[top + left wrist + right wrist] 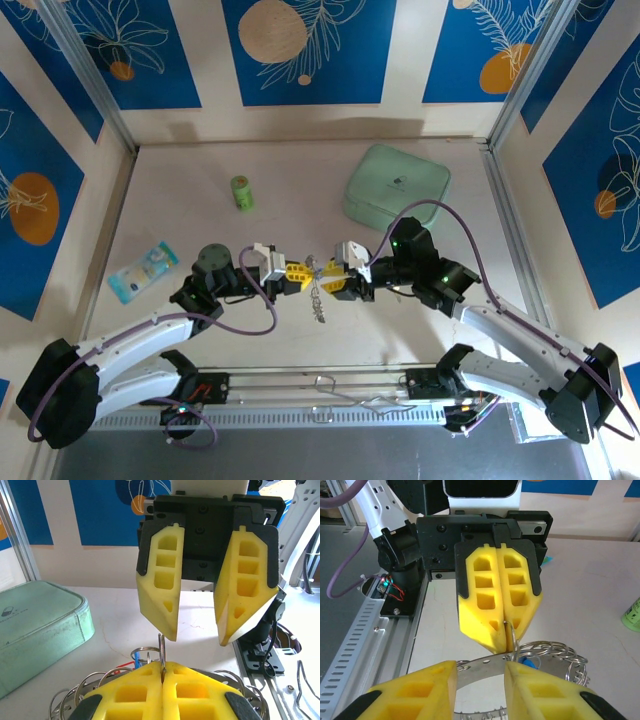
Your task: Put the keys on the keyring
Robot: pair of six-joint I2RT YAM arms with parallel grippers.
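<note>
The table (300,175) is walled by blue-and-cream panels at 9, 12 and 3 o'clock, and a perforated rail (330,415) runs along its 6 o'clock edge. Seen from above, the green case (396,184) lies at 1 o'clock from the table's middle, near the far-right corner. The widest open room is the bare stretch between the case and the green cylinder (241,192) at 11 o'clock. A narrower bare strip separates the grippers from the rail.

The left gripper (296,275) reaches in from 8 o'clock and the right gripper (336,283) from 4 o'clock, and their tips face each other near the middle. The left one's fingers (501,605) are pressed together, pinching a thin wire of the keyring (316,288). The right one's fingers (160,600) stand spread, with a flat band of the ring running below their tips; whether they touch it I cannot tell.

A blue packet (143,269) lies at 9 o'clock, close to the left edge. The keyring sits between the two sets of tips, its spiky fringe trailing toward 6 o'clock. The key with the blue tag (528,664) sits among the loops just behind the left tips.
</note>
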